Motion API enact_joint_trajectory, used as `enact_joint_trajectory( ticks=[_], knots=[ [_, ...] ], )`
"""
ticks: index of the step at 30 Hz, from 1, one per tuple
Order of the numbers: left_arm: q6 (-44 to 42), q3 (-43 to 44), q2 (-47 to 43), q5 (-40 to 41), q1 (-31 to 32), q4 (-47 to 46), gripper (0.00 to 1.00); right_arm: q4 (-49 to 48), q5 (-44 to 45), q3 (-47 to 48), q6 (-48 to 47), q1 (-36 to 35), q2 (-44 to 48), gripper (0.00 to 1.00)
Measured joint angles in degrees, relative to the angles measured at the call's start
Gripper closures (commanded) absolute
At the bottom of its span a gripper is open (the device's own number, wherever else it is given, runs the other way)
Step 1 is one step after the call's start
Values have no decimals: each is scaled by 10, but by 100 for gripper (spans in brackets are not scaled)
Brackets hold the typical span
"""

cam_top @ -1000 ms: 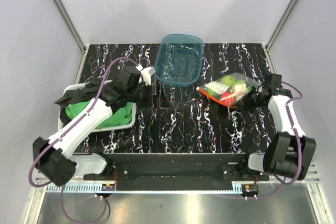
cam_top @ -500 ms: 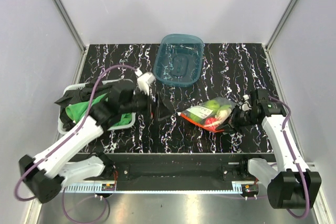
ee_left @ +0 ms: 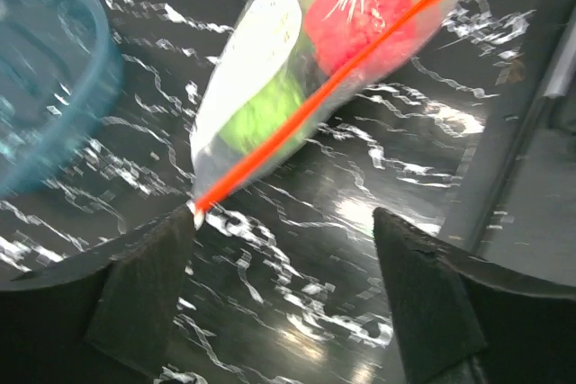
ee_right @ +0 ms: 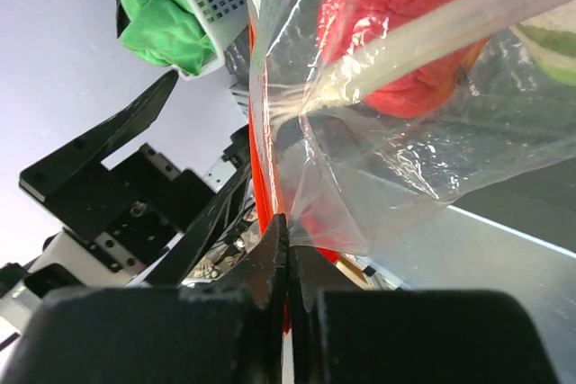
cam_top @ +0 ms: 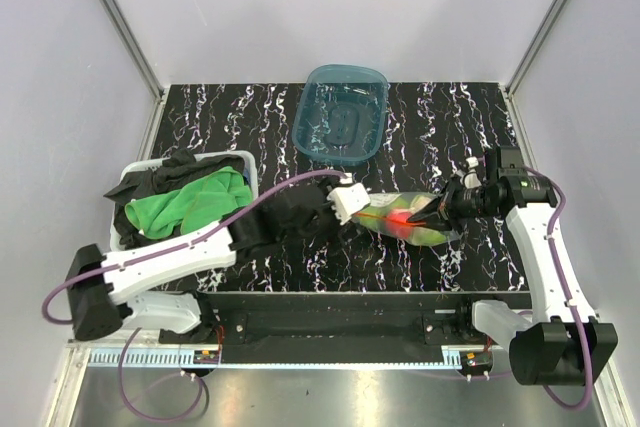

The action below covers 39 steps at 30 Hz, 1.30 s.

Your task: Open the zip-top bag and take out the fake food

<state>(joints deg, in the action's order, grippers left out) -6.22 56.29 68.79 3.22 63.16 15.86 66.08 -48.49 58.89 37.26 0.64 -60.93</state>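
Black white-veined marble table [cam_top: 230, 117], pale walls [cam_top: 330, 7] around. Lower centre: right end effector [ee_right: 284, 236] pinches clear crinkly zip-top bag [cam_top: 410, 222]; left end effector [ee_left: 288, 249] gapes at its corner.

The table [cam_top: 450, 137] has a black top with thin white veins, like marble. At 12 o'clock, close to the far edge, a teal tub [cam_top: 340, 127] stands directly on it. At 9 o'clock, at the left edge, a white basket [cam_top: 135, 167] stands, filled with a green cloth [cam_top: 190, 202] and a dark cloth [cam_top: 150, 187]. At 4 o'clock the bag [cam_top: 405, 222] is over the top; whether it touches the top cannot be told.
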Motion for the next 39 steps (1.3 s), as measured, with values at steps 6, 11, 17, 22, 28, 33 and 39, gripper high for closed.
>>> enact_joint_trajectory(
  ticks=[6,11,17,22,28,33,39],
  knots=[
    [-75,29,59,-4,0,-31,33,0,-18,16,17,0,-5,100],
    [-106,34,83,-11,0,-54,56,0,-28,35,20,0,-16,100],
    [-131,54,122,-17,-7,-48,99,0,-37,37,19,0,-22,90],
    [-130,97,127,-38,-19,14,100,39,7,98,-28,0,-54,44],
    [-95,147,119,-76,-25,92,100,59,108,215,-111,0,-112,20],
    [-69,164,106,-110,-25,151,100,26,136,235,-164,-5,-102,7],
    [-56,196,107,-133,-31,206,100,-106,105,205,-247,-107,-58,0]
  ],
)
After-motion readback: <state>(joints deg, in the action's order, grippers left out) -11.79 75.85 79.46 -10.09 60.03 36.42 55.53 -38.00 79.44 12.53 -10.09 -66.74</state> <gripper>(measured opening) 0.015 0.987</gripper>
